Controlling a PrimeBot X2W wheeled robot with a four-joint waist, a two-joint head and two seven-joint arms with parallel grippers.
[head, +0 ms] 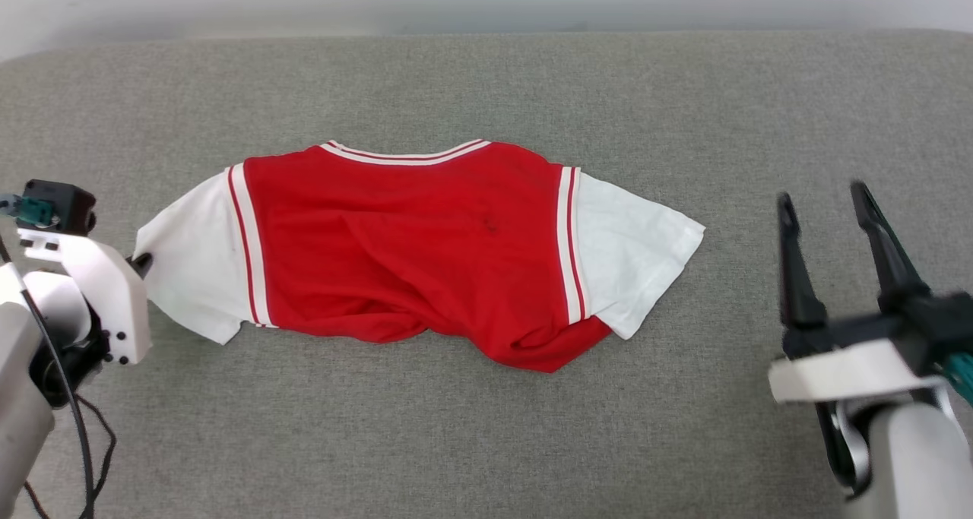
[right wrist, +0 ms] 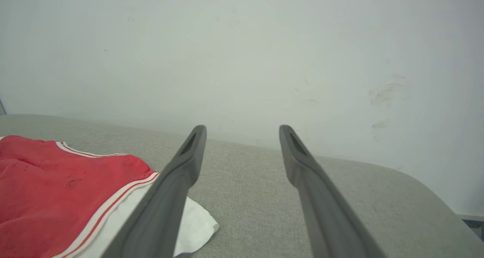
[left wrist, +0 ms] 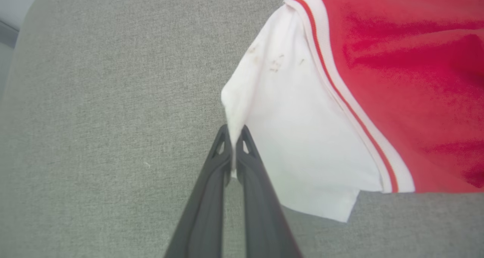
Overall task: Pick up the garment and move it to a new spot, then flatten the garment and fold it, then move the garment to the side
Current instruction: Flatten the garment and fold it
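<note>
White wrist shells (head: 106, 291), long dark tapered fingers (head: 794, 276), black cable (head: 76, 412), teal connectors (head: 34, 211), dark screws (head: 122, 337)

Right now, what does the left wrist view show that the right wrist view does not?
Left wrist view: the left tool shut on the edge of a white sleeve, which bears faint brownish specks. Right wrist view: the right tool open, holding nothing, with a pale scuffed wall beyond and the striped collar trim of the jersey. Both: the red jersey lying on the grey fabric surface.
</note>
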